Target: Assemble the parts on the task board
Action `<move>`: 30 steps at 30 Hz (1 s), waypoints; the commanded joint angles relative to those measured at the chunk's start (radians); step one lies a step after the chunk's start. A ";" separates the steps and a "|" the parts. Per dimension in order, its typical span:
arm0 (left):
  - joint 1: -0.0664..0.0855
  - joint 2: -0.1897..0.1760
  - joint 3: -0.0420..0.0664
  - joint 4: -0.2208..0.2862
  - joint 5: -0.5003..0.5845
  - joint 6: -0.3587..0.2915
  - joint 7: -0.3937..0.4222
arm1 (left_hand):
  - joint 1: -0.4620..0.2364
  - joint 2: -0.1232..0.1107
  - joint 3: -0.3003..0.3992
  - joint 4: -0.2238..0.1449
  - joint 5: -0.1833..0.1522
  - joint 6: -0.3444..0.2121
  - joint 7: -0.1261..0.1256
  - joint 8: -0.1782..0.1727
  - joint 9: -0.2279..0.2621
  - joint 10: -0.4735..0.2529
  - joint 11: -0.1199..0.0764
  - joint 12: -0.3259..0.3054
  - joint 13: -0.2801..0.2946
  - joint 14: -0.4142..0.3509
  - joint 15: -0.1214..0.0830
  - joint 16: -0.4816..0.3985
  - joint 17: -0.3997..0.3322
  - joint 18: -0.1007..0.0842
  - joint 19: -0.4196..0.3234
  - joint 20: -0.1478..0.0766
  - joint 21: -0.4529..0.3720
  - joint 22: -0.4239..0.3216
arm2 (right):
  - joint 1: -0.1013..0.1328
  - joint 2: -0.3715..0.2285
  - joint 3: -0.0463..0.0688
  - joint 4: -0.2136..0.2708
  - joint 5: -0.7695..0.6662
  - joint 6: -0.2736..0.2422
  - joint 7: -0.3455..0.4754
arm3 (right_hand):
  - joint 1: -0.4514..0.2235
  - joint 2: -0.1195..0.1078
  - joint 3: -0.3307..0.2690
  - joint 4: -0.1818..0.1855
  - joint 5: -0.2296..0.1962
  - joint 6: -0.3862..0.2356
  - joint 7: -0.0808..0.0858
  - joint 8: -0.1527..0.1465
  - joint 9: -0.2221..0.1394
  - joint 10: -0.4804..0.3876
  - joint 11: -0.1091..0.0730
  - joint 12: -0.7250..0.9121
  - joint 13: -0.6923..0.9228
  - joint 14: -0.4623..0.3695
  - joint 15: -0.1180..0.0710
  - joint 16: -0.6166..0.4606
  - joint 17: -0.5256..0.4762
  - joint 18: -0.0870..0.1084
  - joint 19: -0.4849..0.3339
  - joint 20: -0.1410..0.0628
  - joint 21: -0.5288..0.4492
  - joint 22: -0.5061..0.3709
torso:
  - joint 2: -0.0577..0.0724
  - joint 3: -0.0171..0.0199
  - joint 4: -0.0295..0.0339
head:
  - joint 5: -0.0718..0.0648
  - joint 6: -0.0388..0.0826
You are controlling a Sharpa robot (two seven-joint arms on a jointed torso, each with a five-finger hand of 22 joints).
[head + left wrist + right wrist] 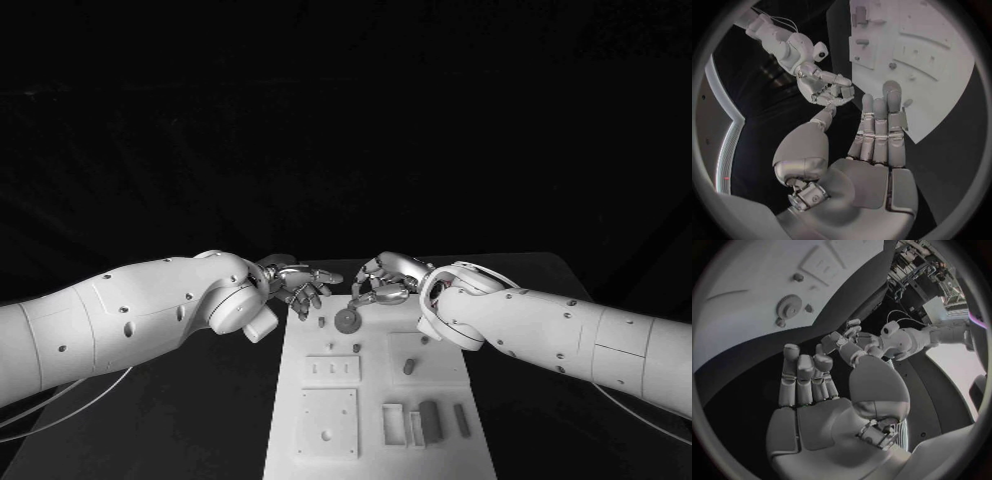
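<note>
Two white arms reach in from either side of the black table (173,420) and meet over the far end of the task board (372,440), a long white plate running down the table's middle toward the robot.

On the left side, the left hand (296,285) hovers at the board's far left corner. In the left wrist view its fingers (879,130) stand straight and close together, with the thumb out to one side and nothing in the palm, so it is held flat and empty.

On the board itself, the parts show grey. A round disc-shaped part (348,321) lies near the far end, between the two hands. Nearer the robot, on the left half, sit a small raised white block (332,370) and a larger square white plate (329,422). To the right of these lie a short grey peg (410,366), then a group of upright bar-shaped pieces (428,420) beside a rectangular slot. Whether each of them stands in a recess or merely lies on the surface, I cannot tell.

On the right, the right hand (387,283) hangs over the far middle part of the board, just beyond the disc. In its wrist view the fingers (804,375) are partly curled above the palm and hold a small grey block against the thumb.
</note>
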 commanded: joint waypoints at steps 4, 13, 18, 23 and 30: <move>0.007 0.001 0.000 0.025 -0.038 -0.011 -0.037 | -0.006 -0.013 -0.002 0.013 -0.005 0.092 0.011 -0.006 -0.002 -0.011 0.001 -0.008 0.003 -0.017 0.000 0.002 0.001 0.050 -0.015 -0.001 -0.009 0.004 | -0.003 0.027 -0.002 -0.004 -0.008 0.045 -0.055 | -0.009 0.001 -0.001 0.001 0.008 0.021 0.015 -0.003 0.001 0.008 0.000 -0.004 -0.001 0.000 -0.004 -0.001 -0.002 0.015 0.001 0.000 -0.002 0.011 | -0.009 -0.0048 -0.0009 | 0.003 -0.005; 0.008 0.004 -0.001 0.043 -0.072 0.005 -0.065 | 0.035 -0.022 -0.008 -0.007 -0.005 0.107 0.008 -0.008 -0.003 -0.014 0.000 -0.008 0.012 -0.022 0.002 0.007 0.003 0.051 -0.017 0.001 -0.010 0.013 | -0.003 0.041 -0.002 -0.004 -0.016 0.048 -0.064 | -0.012 0.005 0.000 0.001 0.011 0.021 0.015 -0.004 0.002 0.009 0.000 -0.004 -0.001 0.000 -0.004 -0.001 -0.002 0.015 0.001 0.000 -0.003 0.010 | -0.006 -0.0044 0.0002 | 0.003 -0.002; 0.008 0.005 -0.001 0.049 -0.098 0.012 -0.087 | 0.058 -0.018 -0.013 -0.025 -0.005 0.117 0.005 -0.009 -0.003 -0.009 -0.002 -0.005 0.017 -0.019 0.001 0.012 0.004 0.052 -0.011 0.001 -0.009 0.018 | -0.004 0.044 -0.002 0.001 -0.019 0.045 -0.063 | -0.012 0.006 0.001 0.001 0.012 0.022 0.015 -0.004 0.003 0.009 0.000 -0.004 -0.001 0.000 -0.004 -0.001 -0.002 0.015 0.001 0.000 -0.003 0.010 | -0.005 -0.0023 -0.0003 | 0.002 -0.002; 0.008 0.009 -0.001 0.050 -0.114 0.009 -0.099 | 0.082 -0.009 -0.012 -0.045 -0.002 0.125 0.003 -0.011 -0.004 -0.004 -0.005 -0.003 0.022 -0.014 -0.001 0.016 0.004 0.051 -0.004 -0.001 -0.008 0.023 | -0.004 0.048 -0.002 0.006 -0.023 0.045 -0.063 | -0.013 0.007 0.001 0.001 0.013 0.023 0.015 -0.004 0.003 0.009 0.000 -0.004 -0.001 0.001 -0.005 -0.001 -0.002 0.015 0.002 0.000 -0.002 0.010 | -0.005 -0.0018 -0.0005 | 0.002 -0.002; 0.008 0.008 -0.001 0.059 -0.114 -0.003 -0.091 | 0.080 0.002 -0.012 -0.045 -0.001 0.137 -0.001 -0.009 -0.003 0.006 -0.009 0.001 0.026 -0.005 -0.004 0.021 0.005 0.051 0.004 -0.003 -0.005 0.027 | -0.004 0.050 -0.002 0.023 -0.052 0.051 -0.064 | -0.014 0.008 0.001 0.001 0.013 0.025 0.014 -0.003 0.005 0.009 0.000 -0.004 -0.001 0.002 -0.005 0.000 -0.003 0.015 0.002 0.000 -0.002 0.010 | -0.005 -0.0010 -0.0004 | 0.003 -0.006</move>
